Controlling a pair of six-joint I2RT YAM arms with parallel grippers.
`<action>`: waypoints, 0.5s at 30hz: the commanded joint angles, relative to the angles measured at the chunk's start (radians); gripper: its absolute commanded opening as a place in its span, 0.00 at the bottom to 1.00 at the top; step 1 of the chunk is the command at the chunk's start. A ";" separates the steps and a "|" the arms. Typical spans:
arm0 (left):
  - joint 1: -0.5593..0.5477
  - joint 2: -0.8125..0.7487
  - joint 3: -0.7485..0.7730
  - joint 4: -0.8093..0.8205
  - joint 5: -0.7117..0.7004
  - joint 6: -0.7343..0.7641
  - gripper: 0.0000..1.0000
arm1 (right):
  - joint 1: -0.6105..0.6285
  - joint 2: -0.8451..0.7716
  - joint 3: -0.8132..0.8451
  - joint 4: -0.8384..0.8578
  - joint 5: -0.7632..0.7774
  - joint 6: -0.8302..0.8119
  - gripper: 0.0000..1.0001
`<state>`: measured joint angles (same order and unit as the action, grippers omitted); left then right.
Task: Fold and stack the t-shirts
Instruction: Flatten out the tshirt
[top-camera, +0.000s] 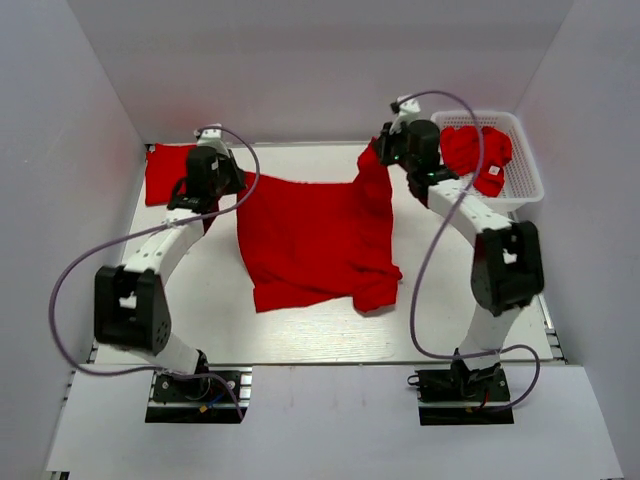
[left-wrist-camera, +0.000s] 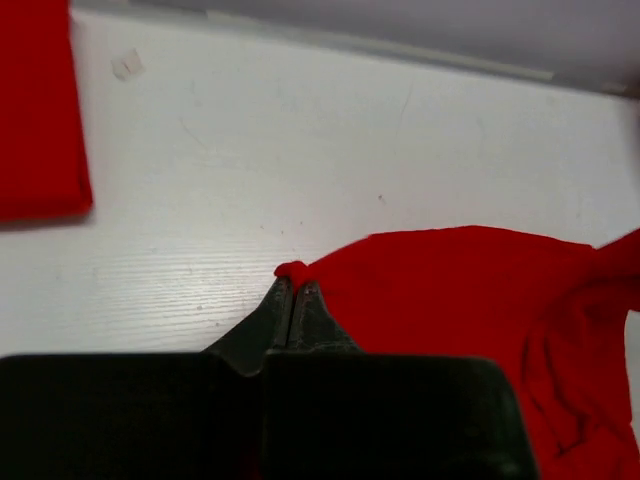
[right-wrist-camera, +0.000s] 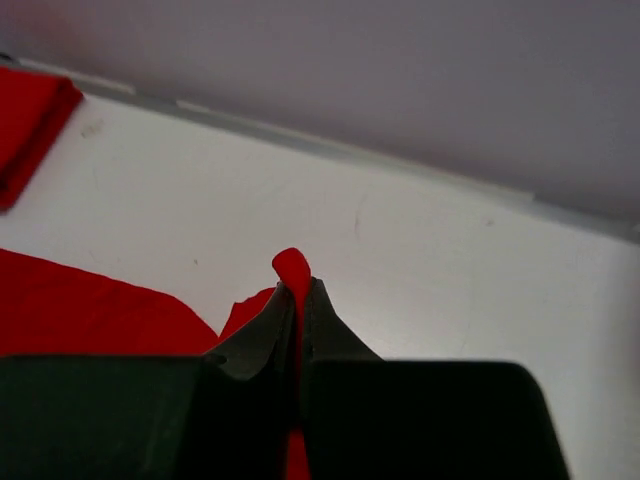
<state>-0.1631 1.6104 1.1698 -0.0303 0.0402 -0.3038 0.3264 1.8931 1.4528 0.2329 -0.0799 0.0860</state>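
On the white table (top-camera: 200, 300), between the two arms, one spread t-shirt (top-camera: 315, 240) is found lying open. It is bright red; its near hem rests loose and uneven on the surface, and its far edge is taken up at both corners.

The left gripper (top-camera: 238, 186) is located at the far-left corner of this garment. In the left wrist view its jaws are seen pressed together, with a small nub of red cloth caught at the tips, and the left gripper (left-wrist-camera: 294, 285) is therefore recorded as clamped on the spread t-shirt (left-wrist-camera: 470, 290).

The right gripper (top-camera: 380, 152) is located at the far-right corner, where the cloth is drawn off the table into a raised peak. In the right wrist view the jaws are seen closed on a thin fold of red fabric that stands up past the tips, so the right gripper (right-wrist-camera: 298, 290) is likewise recorded as clamped on the spread t-shirt (right-wrist-camera: 80, 305).

A folded t-shirt (top-camera: 170, 172) is noted lying flat at the far-left corner of the table, partly hidden behind the left arm and apart from the spread garment.

A white mesh basket (top-camera: 525, 185) is noted at the far-right corner. Crumpled t-shirts (top-camera: 478, 150) are held in it, and a small white tag (top-camera: 493, 181) is visible on one; their number cannot be determined
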 joint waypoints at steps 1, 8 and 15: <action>-0.004 -0.191 -0.079 0.087 -0.052 0.005 0.00 | -0.015 -0.182 -0.074 0.146 -0.017 -0.041 0.00; -0.004 -0.516 -0.145 0.078 -0.186 0.041 0.00 | -0.030 -0.535 -0.267 0.183 0.075 -0.063 0.00; -0.004 -0.730 -0.138 0.090 -0.227 0.094 0.00 | -0.033 -0.829 -0.321 0.142 0.092 -0.207 0.00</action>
<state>-0.1669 0.9451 1.0214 0.0299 -0.1390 -0.2531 0.2985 1.1767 1.1137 0.3389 -0.0021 -0.0334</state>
